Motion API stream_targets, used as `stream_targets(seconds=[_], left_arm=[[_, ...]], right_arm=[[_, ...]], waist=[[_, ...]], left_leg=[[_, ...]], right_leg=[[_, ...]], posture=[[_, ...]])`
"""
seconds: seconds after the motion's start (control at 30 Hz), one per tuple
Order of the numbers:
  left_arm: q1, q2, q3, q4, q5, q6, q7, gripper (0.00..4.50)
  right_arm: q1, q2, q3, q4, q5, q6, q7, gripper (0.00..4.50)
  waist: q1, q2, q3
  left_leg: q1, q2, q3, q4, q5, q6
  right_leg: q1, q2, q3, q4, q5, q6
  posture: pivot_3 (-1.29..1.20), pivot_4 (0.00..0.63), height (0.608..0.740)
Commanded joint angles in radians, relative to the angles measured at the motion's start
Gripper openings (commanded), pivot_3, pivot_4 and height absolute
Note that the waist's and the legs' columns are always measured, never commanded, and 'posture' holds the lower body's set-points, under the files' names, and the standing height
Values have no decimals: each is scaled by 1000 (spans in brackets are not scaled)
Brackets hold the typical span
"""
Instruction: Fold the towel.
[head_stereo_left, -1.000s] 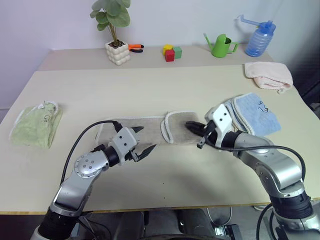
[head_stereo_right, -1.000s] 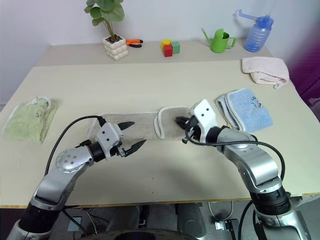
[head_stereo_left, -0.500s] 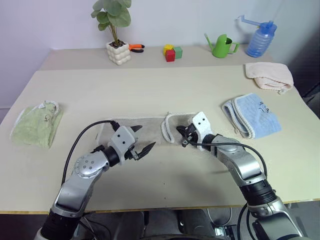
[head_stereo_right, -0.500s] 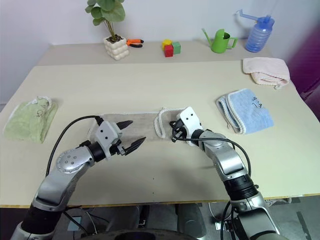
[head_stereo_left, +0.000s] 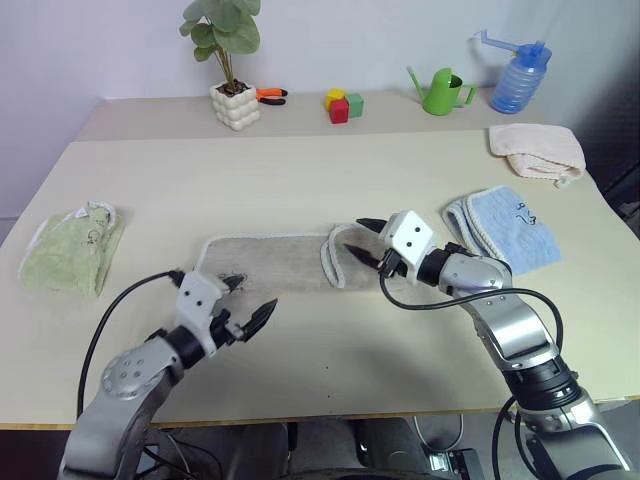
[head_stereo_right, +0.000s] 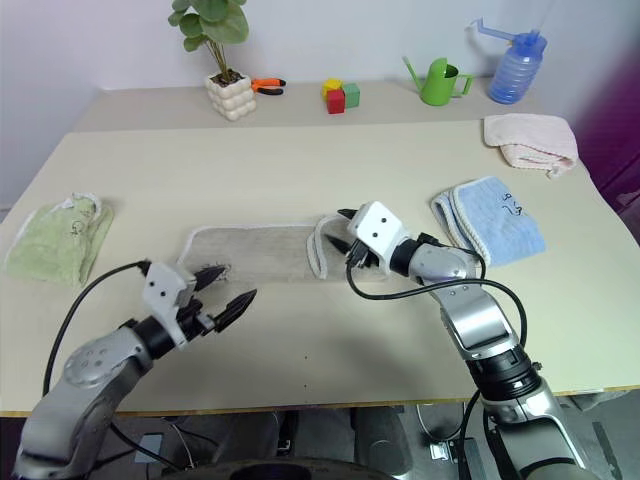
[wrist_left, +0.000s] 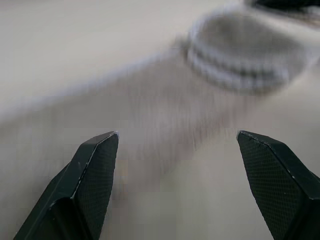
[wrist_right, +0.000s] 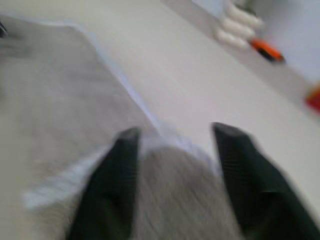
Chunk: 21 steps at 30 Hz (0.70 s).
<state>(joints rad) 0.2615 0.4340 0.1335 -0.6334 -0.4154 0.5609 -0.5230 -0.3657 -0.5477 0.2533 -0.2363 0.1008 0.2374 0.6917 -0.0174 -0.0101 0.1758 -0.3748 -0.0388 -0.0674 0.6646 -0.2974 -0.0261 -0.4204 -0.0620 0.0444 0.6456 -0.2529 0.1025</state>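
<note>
My right gripper (head_stereo_left: 368, 241) has its two black fingers parted, holding nothing, their tips over the folded-over right end of the towel (head_stereo_left: 270, 263). My left gripper (head_stereo_left: 247, 304) is spread wide and empty too, poised at the near edge of the towel's left part, one finger over the towel and the other over bare table.

The towel lies as a long beige strip across the middle of the table, running left to right, its right end doubled back on itself in a short flap edged with white cord. The left part lies flat, with a small dark mark near its near-left corner.

As I read it, one short fold is down and the next step is to take that flap further left. To do it well, I'd set the right fingers low enough to pinch both layers at the corded edge, not just the top one, and close before lifting. I'd bring the left gripper onto the flat part to pin it, so the strip doesn't drag along the table. The risk is a skewed fold if the near and far edges don't travel together.

Outward from there: a light blue folded towel (head_stereo_left: 505, 231) lies just right of my right arm, a pale green cloth (head_stereo_left: 72, 248) sits at the far left.
</note>
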Motion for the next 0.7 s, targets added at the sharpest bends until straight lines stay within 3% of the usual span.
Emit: stream_targets(seconds=[0.03, 0.37, 0.7], left_arm=[[25, -49, 108, -78, -196, 125, 64, 4500], [0, -236, 304, -62, -550, 332, 482, 4500], [-125, -286, 330, 77, -800, 375, 800, 4500]], right_arm=[[-24, -10, 42, -40, -37, -49, 55, 4320], [-34, 4, 79, 49, -122, -163, 84, 4454], [-36, 58, 85, 90, -163, -208, 65, 4454]], waist=[[4, -1, 0], [5, -1, 0], [8, -1, 0]], left_leg=[[0, 0, 0, 0, 0, 0], [0, 0, -1, 1, 0, 0], [2, -1, -2, 1, 1, -1]], right_leg=[[1, 0, -1, 0, 0, 0], [1, -1, -1, 0, 0, 0], [3, -1, -1, 0, 0, 0]], posture=[[0, 150, 727], [0, 150, 727], [0, 150, 727]])
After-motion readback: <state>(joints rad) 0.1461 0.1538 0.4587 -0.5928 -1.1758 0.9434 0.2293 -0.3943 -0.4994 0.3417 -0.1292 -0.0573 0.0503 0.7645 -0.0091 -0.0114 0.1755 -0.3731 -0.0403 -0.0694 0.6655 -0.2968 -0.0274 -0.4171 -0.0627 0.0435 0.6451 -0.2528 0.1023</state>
